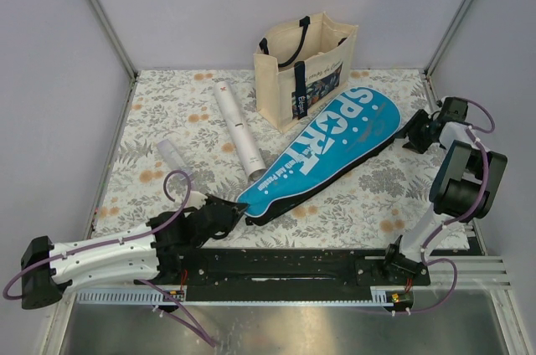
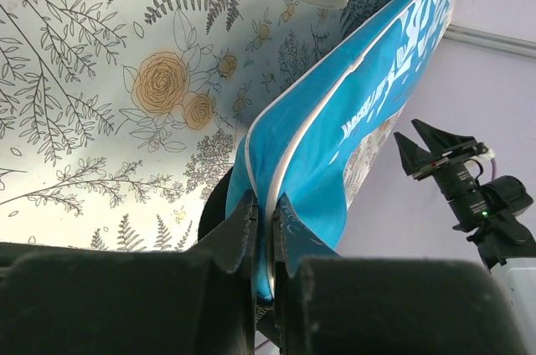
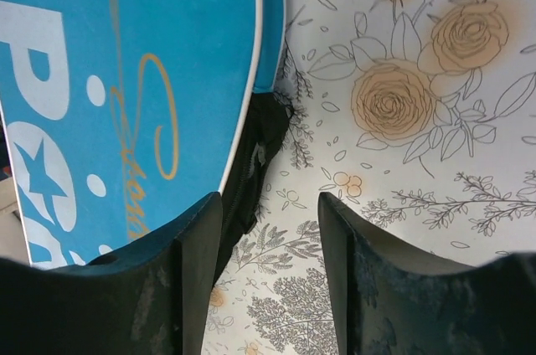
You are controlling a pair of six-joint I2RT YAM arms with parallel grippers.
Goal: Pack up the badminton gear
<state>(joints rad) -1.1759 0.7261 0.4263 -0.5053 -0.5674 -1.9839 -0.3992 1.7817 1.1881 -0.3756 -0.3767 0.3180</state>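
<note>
The blue racket-shaped case (image 1: 335,150) lettered "SPORT" lies slantwise across the middle of the floral cloth. My left gripper (image 1: 238,212) is shut on its narrow near end. In the left wrist view the left gripper (image 2: 268,225) pinches the blue fabric and white piping of the case (image 2: 368,112). My right gripper (image 1: 406,136) stands open at the case's wide far end. Seen from the right wrist, the right gripper (image 3: 270,234) has its left finger over the case (image 3: 126,79), whose black zipper edge (image 3: 255,162) is just inside the gap. A long white tube (image 1: 236,131) lies left of the case.
A cream tote bag (image 1: 306,66) with navy straps stands upright at the back, just behind the case's wide end. A shorter white cylinder (image 1: 172,155) lies at the left near my left arm. Grey walls enclose the table on three sides.
</note>
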